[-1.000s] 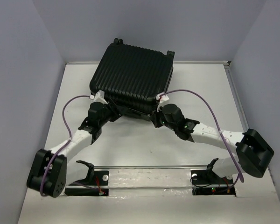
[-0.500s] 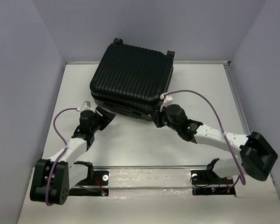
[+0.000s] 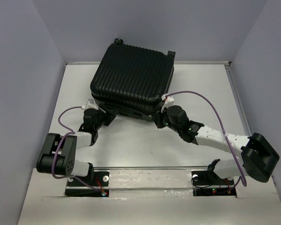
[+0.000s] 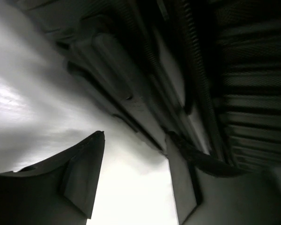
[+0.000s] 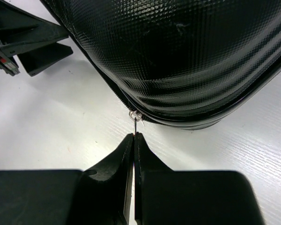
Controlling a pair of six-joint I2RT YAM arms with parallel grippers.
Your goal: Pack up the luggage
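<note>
Black luggage [image 3: 133, 75]; left claw [image 4: 136, 136] (open), right claw [image 5: 134, 136] pinching zipper pull [image 5: 136, 119].

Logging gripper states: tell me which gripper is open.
The left gripper: fingers apart by the luggage; the right gripper is shut on the zipper pull.

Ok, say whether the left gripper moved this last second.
Yes: the left gripper drew slightly back from the ribbed black hard-shell suitcase, towards the near edge of the table.
</note>
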